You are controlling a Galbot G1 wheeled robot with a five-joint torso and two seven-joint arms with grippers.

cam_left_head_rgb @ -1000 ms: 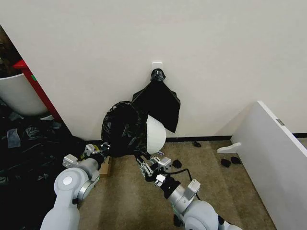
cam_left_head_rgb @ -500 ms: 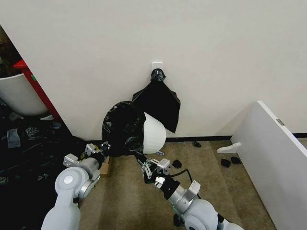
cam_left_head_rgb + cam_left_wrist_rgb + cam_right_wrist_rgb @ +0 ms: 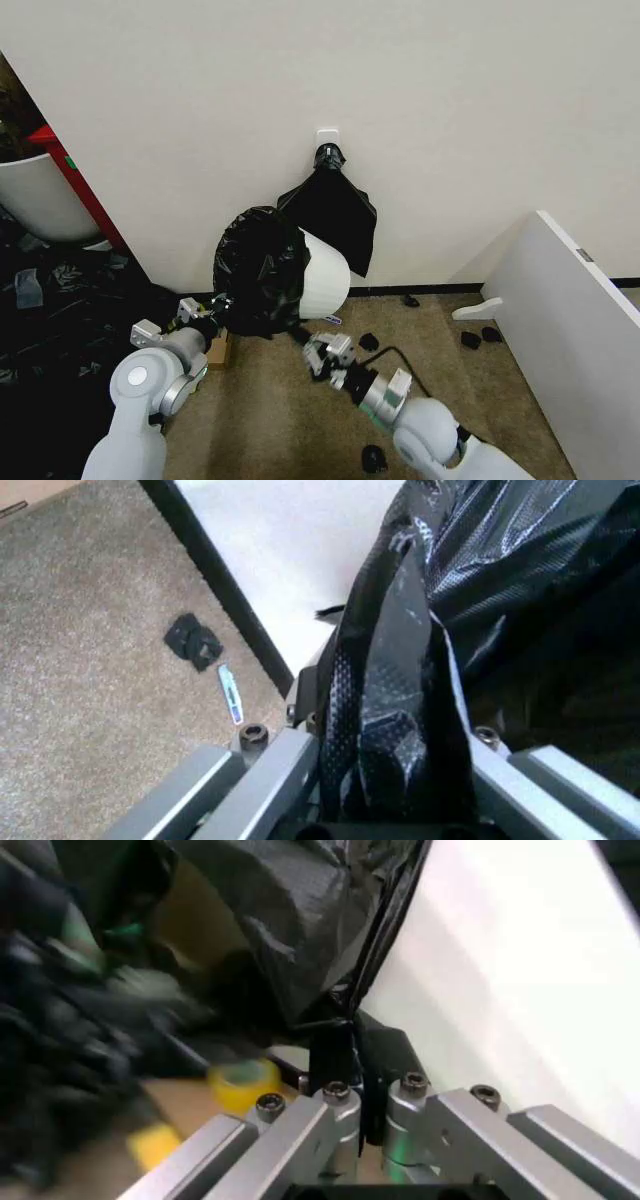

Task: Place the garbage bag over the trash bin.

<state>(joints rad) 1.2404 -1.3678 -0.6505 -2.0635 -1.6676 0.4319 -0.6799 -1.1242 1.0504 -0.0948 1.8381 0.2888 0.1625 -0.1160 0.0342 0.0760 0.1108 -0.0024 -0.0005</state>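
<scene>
Mid-cover: we hold the garbage bag (image 3: 262, 270) half-drawn over the tilted trash bin (image 3: 324, 278) near the wall, left gripper (image 3: 395, 810) and right gripper (image 3: 355, 1099) jaws both clenched on plastic; next, pull further.

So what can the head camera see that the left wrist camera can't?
Head camera alone: the white trash bin half covered, the bunch of black bags hanging on the wall, and the right pincer low by the bin. Left wrist camera alone: a close-up of the plastic folds between its jaws. Both: the garbage bag, pinched in the left pincer.
</scene>
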